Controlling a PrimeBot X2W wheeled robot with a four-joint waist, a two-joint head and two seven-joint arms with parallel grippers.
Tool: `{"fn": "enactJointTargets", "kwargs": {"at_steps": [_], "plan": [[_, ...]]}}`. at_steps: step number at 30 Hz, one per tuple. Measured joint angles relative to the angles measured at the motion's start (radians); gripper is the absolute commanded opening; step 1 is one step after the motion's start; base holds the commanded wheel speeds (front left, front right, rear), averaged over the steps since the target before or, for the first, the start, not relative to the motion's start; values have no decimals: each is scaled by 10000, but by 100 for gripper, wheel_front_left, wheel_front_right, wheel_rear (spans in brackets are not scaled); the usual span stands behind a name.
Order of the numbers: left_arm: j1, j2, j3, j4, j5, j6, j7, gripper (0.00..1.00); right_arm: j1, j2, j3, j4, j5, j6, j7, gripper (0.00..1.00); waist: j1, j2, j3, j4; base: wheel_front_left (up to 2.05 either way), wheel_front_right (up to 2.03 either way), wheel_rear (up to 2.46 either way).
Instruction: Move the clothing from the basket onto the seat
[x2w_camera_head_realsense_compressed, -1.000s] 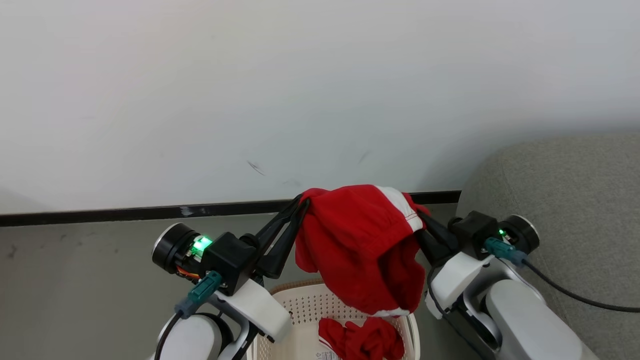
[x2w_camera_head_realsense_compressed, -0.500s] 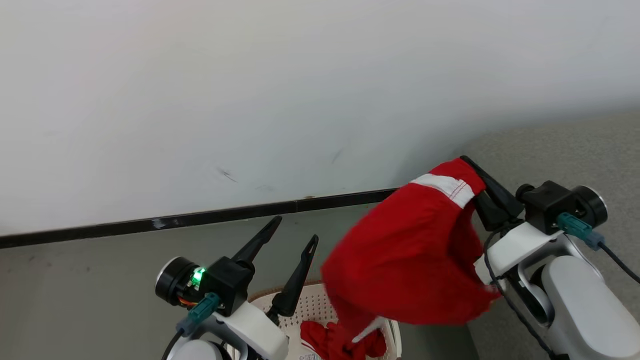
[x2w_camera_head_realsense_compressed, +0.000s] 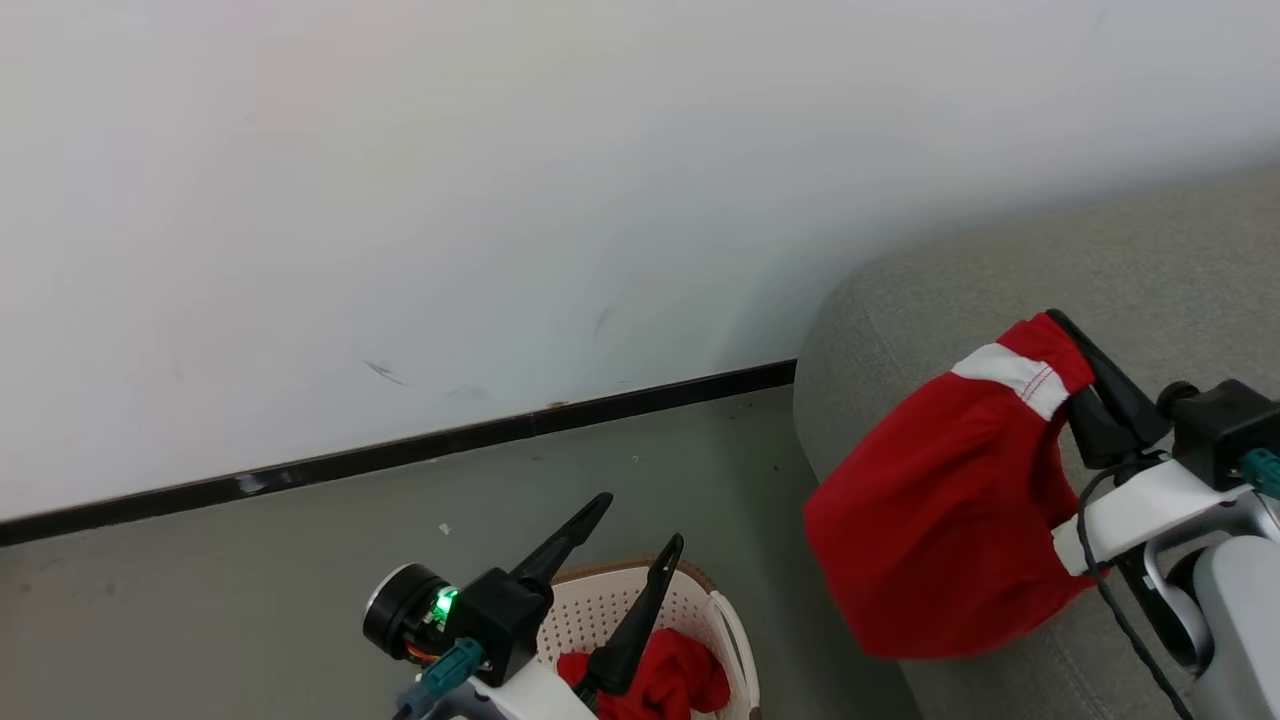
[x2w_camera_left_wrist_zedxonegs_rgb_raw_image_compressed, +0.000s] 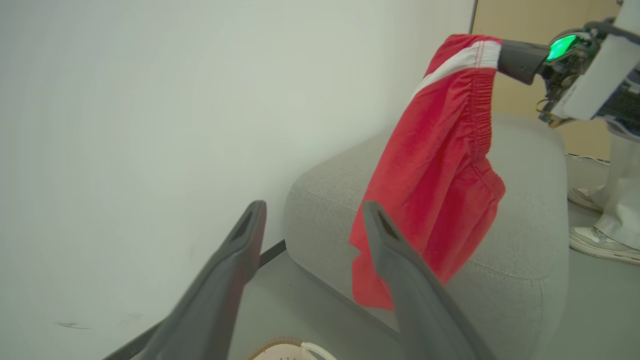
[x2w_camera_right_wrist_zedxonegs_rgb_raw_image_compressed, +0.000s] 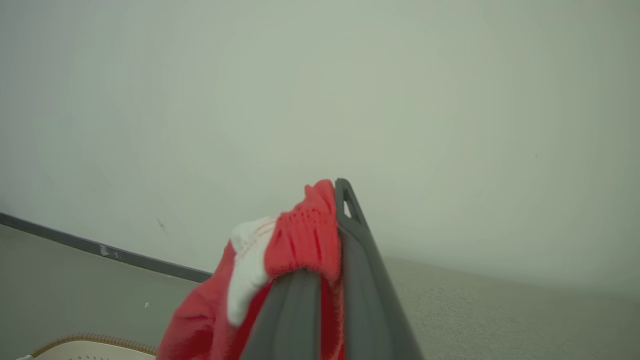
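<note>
Qty: 2 garments, 1 basket, 1 seat, 2 pincers.

The basket stands left of the seat.

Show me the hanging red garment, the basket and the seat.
hanging red garment (x2w_camera_head_realsense_compressed: 930, 520), head view, middle of its fabric.
basket (x2w_camera_head_realsense_compressed: 585, 620), head view, perforated inner wall.
seat (x2w_camera_head_realsense_compressed: 1100, 260), head view, bare grey top.

plain white wall meets grey floor at a black baseboard.
</note>
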Motion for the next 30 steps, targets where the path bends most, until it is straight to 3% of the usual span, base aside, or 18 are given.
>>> {"fn": "enactJointTargets", "kwargs": {"at_steps": [9, 30], "plan": [[11, -46, -364, 192, -224, -161, -303, 100, 445, -234, -974, -800, -326, 0, 0, 0, 0, 0, -17, -670, 0, 0, 0], [24, -107, -1076, 502, -332, -293, -746, 100, 1487, -328, -1645, -2224, -391, 0, 527, 0, 0, 0, 19, -2361, 0, 0, 0]]}}
